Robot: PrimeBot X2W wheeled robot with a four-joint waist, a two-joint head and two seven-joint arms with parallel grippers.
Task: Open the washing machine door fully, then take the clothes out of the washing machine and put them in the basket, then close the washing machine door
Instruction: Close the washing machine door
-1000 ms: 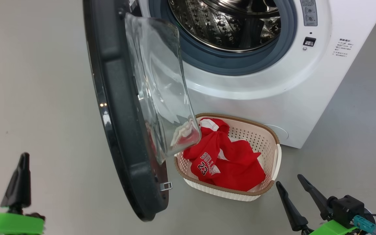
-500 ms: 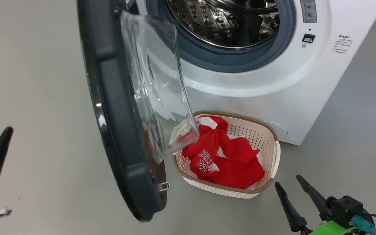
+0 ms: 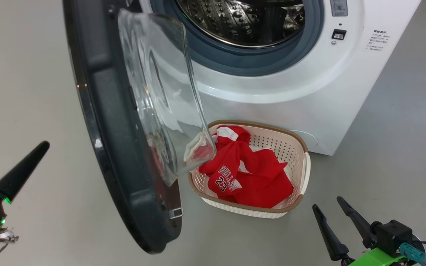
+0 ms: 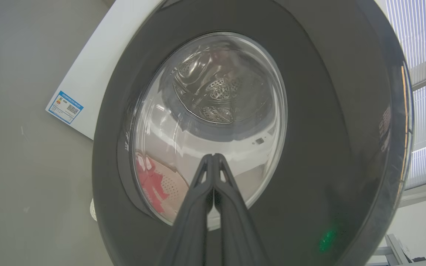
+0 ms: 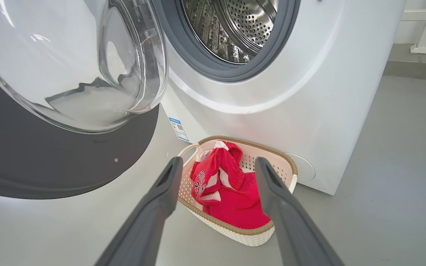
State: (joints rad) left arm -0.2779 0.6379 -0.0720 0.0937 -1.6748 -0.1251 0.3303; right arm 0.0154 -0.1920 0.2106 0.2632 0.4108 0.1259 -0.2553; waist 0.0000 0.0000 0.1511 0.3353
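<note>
The washing machine [image 3: 301,103] stands with its door [image 3: 113,122] swung wide open, black rim and clear glass bowl edge-on to the head view. Its steel drum [image 3: 242,18] looks bare. Red clothes [image 3: 250,173] printed "BULLS 23" lie in the cream basket [image 3: 301,173] on the floor in front of the machine. My left gripper [image 3: 41,147] is shut at the lower left, outside the door; in the left wrist view its tip [image 4: 213,157] points at the door's glass [image 4: 216,111]. My right gripper [image 3: 327,205] is open at the lower right, near the basket [image 5: 235,232].
Grey floor [image 3: 28,74] spreads to the left of the door and to the right of the machine. A blue label [image 5: 178,127] sits low on the machine's front. Window blinds [image 4: 423,74] show behind the door in the left wrist view.
The head camera has shifted, sliding the scene left and up. My left gripper has tilted from upright to pointing up and right, toward the door. The right gripper has held still.
</note>
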